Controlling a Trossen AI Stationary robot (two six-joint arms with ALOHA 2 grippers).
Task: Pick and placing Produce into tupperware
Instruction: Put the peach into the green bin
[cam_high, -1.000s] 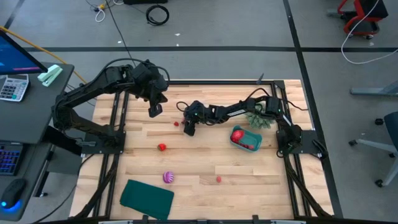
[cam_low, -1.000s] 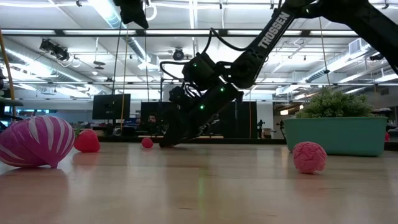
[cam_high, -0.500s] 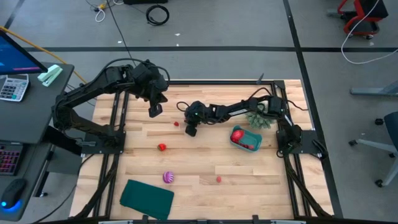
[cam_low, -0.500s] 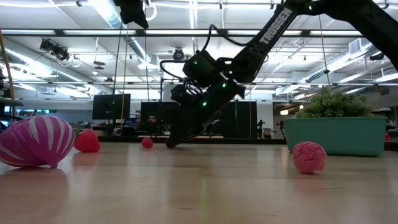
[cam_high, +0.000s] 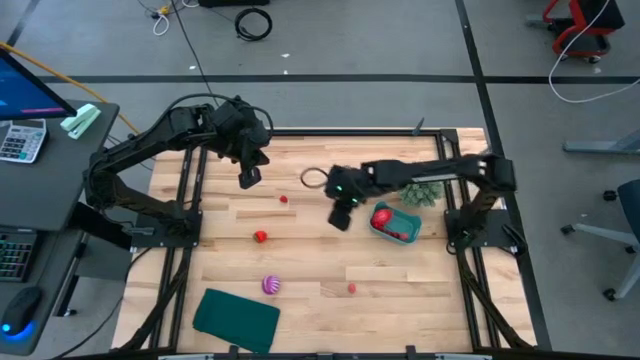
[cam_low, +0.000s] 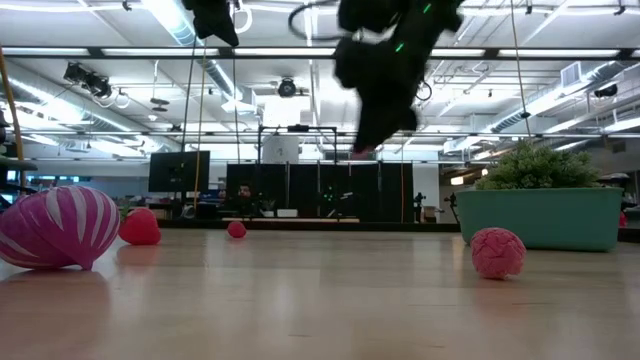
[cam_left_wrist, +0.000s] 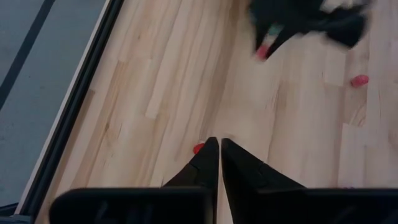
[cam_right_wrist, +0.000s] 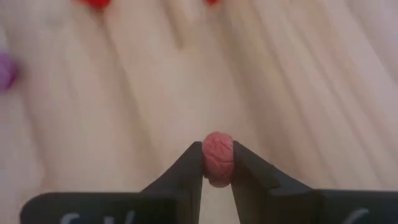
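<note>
My right gripper (cam_high: 341, 218) hangs above the table's middle, just left of the teal tupperware (cam_high: 397, 226), and is shut on a small pink-red berry (cam_right_wrist: 217, 158). The tupperware has red fruit (cam_high: 381, 216) inside. On the wood lie a tiny red piece (cam_high: 284, 199), a red fruit (cam_high: 260, 237), the purple striped ball (cam_high: 270, 285) and a pink berry (cam_high: 352, 288). My left gripper (cam_high: 247, 178) hovers shut over the far left of the table, holding nothing. My right gripper pinches the small berry by its two sides (cam_right_wrist: 206, 160) between the free ends of its two fingers (cam_right_wrist: 186, 171). The fingers point down at it from above. The berry (cam_low: 362, 153) is lifted well clear of the table.
A green bushy clump (cam_high: 420, 192) stands just behind the tupperware. A flat dark teal sheet (cam_high: 236, 320) lies at the near left. Black frame rails (cam_high: 190, 200) run along both table sides. Bare wood lies between the striped ball and the tupperware.
My right gripper, with its fingertips down at the table a second ago, has risen with the small berry and gone toward the table's right edge, up to the tupperware. The berry is now lifted clear of the wood.
</note>
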